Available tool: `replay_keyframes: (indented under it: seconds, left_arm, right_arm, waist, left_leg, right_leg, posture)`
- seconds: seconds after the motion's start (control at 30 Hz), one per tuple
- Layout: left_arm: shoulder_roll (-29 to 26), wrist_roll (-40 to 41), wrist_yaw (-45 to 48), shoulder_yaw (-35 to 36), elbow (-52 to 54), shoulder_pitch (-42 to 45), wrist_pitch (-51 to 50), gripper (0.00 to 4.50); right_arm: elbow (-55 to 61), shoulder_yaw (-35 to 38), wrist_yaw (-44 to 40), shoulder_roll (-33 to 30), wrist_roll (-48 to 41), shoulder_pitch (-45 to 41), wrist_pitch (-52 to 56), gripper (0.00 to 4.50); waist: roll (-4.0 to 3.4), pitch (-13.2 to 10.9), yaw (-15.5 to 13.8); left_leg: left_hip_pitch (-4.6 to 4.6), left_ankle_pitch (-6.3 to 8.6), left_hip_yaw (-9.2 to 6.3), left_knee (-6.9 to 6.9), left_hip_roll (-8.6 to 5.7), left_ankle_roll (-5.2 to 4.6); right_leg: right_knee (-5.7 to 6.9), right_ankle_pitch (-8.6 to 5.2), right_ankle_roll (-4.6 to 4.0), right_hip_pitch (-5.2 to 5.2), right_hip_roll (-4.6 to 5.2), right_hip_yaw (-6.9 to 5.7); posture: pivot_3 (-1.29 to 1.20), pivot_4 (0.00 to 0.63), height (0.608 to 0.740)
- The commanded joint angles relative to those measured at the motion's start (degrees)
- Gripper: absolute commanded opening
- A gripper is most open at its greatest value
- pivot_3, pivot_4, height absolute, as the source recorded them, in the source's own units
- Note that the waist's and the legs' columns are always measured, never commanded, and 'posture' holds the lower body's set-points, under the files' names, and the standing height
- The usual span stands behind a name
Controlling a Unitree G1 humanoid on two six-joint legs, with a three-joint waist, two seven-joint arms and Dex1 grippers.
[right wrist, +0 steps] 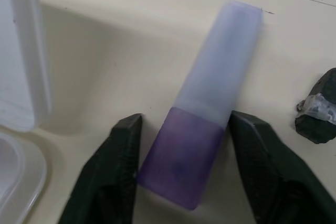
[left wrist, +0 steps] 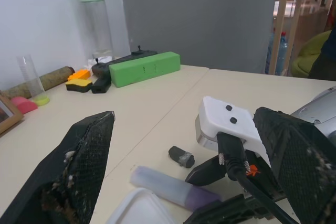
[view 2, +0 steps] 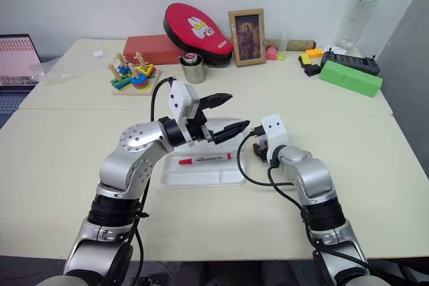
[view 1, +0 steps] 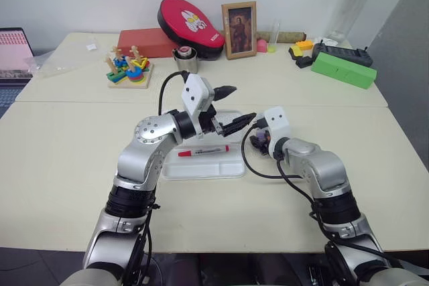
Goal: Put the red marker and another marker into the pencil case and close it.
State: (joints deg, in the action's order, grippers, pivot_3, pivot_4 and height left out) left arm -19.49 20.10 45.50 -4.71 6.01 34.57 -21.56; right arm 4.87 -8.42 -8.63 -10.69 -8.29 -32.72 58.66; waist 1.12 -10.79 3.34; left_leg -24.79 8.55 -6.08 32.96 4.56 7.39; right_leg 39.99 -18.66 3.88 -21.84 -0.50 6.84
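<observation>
The case [view 1: 204,165] lay open on the desk [view 1: 67,165], its lid not yet shut. The red marker [view 1: 203,151] was already in the tray, lying across it. That part of the task appeared complete.

The purple marker [right wrist: 205,103] was on the desk just beside the case, outside it, near a small dark block [right wrist: 317,108]. The right gripper [right wrist: 184,150] was down over the marker's darker end, one finger on each side of the barrel. The fingers [right wrist: 110,171] stood close against it, but whether they had clamped could not be told; the marker rested on the desk, unlifted.

The left gripper [view 1: 231,108] was above the far part of the case, fingers spread wide and holding nothing.

Assessment: roughly a third of the work was done. Outstanding items: secure the purple marker, carry it over the tray wall, release it beside the red one, then fold the lid down. The left gripper seemed placed to handle the lid.
</observation>
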Motion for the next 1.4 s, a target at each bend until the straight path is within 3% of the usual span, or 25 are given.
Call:
replay_keyframes:
  seconds: [0.03, 0.1, 0.43, 0.6, 0.73, 0.9, 1.1, 1.4]
  left_arm:
    - [0.5, -0.4, -0.6, -0.1, 0.5, 1.5, 1.5, 4.5]
    - [0.5, -0.5, -0.7, -0.1, 0.1, 1.8, 1.6, 4.5]
    - [-1.2, 2.2, -1.2, 3.7, 1.4, 1.6, -0.3, 4.5]
    - [-13.3, 11.2, 3.7, 13.9, 15.7, -11.7, -8.1, 4.5]
    - [-18.0, 14.2, 4.1, 19.8, 20.8, -20.4, -9.9, 4.5]
    - [-22.2, 13.7, 5.7, 31.3, 26.2, -39.6, -9.8, 4.5]
    - [-20.1, 17.0, 4.9, 38.4, 30.3, -52.4, -10.3, 4.5]
    - [-18.0, 18.6, 1.6, 38.1, 34.1, -58.2, -9.9, 4.5]
  right_arm:
    - [-0.3, 1.9, 0.8, -0.2, 1.0, -1.1, -0.1, 1.51]
    - [-0.3, 2.3, 1.0, -0.1, 1.2, -1.3, 0.0, 1.08]
    - [-0.2, 9.9, 1.6, 1.7, -1.3, -7.1, -7.1, 1.12]
    - [4.3, 7.8, -21.2, -2.7, -11.4, -11.4, -17.6, 1.12]
    - [4.5, 6.3, -29.5, -5.1, -15.6, -12.9, -17.7, 1.12]
    - [5.9, -5.9, -43.0, -10.0, -16.3, -14.0, -15.4, 1.12]
    - [-1.0, -19.9, -43.4, -9.2, -6.0, -14.2, -19.7, 1.12]
    - [-5.8, -26.0, -44.3, -6.7, 0.4, -14.0, -22.8, 1.12]
  waist:
    - [0.0, 0.0, -0.1]
    - [0.0, 0.0, -0.1]
    - [0.0, 0.0, 0.1]
    - [-0.04, 0.0, 2.0]
    - [-0.03, 0.0, 1.8]
    - [-0.06, 0.0, 1.5]
    - [0.01, 0.0, 1.4]
    - [0.04, 0.0, 1.3]
  left_leg:
    - [0.0, 0.0, 0.0, 0.0, 0.0, 0.0]
    - [0.0, 0.0, 0.0, 0.0, 0.0, 0.0]
    - [0.0, 0.0, -0.01, -0.01, 0.0, 0.0]
    - [0.0, 0.01, 0.08, -0.13, 0.02, -0.01]
    - [0.0, 0.01, -0.05, -0.22, 0.06, -0.02]
    - [0.03, 0.01, 0.0, -0.12, 0.03, -0.01]
    - [0.04, 0.02, 0.0, -0.11, 0.07, -0.01]
    - [0.01, 0.02, 0.11, -0.13, 0.05, 0.0]
  right_leg:
    - [0.0, 0.0, 0.0, 0.01, 0.0, 0.0]
    - [-0.01, 0.0, 0.0, 0.01, 0.0, -0.01]
    - [-0.01, 0.0, 0.0, 0.0, 0.0, -0.01]
    - [-0.02, -0.01, -0.01, -0.11, 0.0, 0.08]
    - [-0.02, -0.17, -0.12, -0.05, 0.0, -0.1]
    - [-0.03, -0.18, -0.12, 0.02, 0.07, -0.07]
    - [-0.04, -0.31, -0.02, -0.05, 0.04, -0.06]
    - [-0.04, -0.28, 0.01, -0.18, 0.06, 0.05]
  posture:
    - [0.0, 0.15, 0.74]
    - [0.0, 0.15, 0.74]
    - [0.0, 0.15, 0.74]
    - [0.0, 0.15, 0.74]
    - [0.0, 0.15, 0.74]
    - [0.0, 0.15, 0.74]
    - [0.0, 0.15, 0.74]
    - [0.0, 0.15, 0.74]
